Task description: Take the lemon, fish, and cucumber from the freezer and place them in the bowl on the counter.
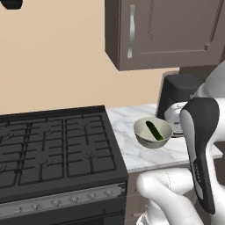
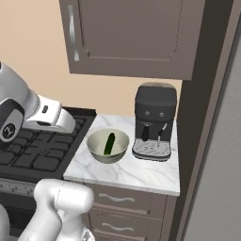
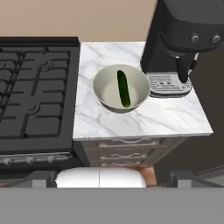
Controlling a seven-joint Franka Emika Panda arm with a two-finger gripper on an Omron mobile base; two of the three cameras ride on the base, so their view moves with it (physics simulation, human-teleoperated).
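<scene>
Green and short, the stick-like cucumber (image 3: 123,88) lies inside the round pale olive bowl (image 3: 105,94) on the white grey-veined marble counter (image 3: 144,118), between the black gas stove (image 3: 35,92) and the black coffee machine (image 3: 183,39). By my judgement one of three items is delivered; no lemon or fish is in the bowl, so both remain to fetch. The gripper (image 3: 112,179) hangs well above the counter, its fingers spread wide and holding nothing
</scene>
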